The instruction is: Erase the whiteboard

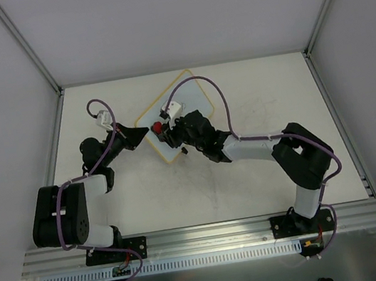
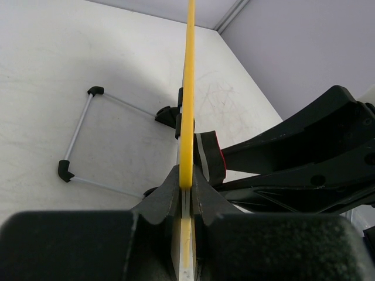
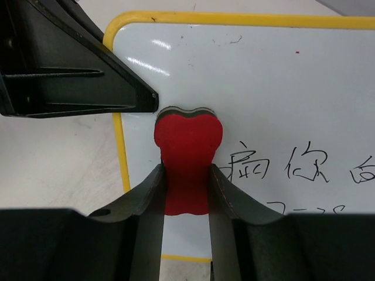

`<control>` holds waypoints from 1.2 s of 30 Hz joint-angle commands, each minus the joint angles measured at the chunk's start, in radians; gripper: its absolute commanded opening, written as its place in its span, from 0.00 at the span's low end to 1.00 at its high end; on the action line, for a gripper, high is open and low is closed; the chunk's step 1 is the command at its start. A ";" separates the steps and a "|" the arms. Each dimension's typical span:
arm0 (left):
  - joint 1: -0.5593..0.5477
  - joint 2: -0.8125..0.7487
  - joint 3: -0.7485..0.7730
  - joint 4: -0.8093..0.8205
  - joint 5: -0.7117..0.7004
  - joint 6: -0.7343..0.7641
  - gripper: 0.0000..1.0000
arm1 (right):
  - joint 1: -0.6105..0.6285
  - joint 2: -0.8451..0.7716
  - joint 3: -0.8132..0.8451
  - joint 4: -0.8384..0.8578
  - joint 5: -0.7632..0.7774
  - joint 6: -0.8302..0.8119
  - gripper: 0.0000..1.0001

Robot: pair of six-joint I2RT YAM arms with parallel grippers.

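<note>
Top external: whiteboard [image 1: 193, 95] mid white table [image 1: 146, 191] w/ grey walls [image 1: 153, 16] around.

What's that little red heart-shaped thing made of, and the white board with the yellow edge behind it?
The red heart-shaped eraser looks like matte foam, with a grey felt-like layer showing along its top edge. The white board seems a hard glossy coated sheet: light glints on it. Its yellow rim looks like smooth plastic, though that's uncertain.

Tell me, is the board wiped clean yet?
Not clean: dark handwriting shows on the board, right of the red eraser held in the right pincer.
</note>
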 commanded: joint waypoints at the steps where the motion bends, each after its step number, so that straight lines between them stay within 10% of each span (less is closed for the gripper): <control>1: 0.005 0.001 0.017 0.044 0.024 0.003 0.00 | 0.016 -0.010 -0.006 0.088 0.073 -0.032 0.00; 36: -0.017 -0.018 -0.011 0.072 0.079 0.011 0.00 | -0.169 0.107 0.020 0.148 0.070 0.054 0.00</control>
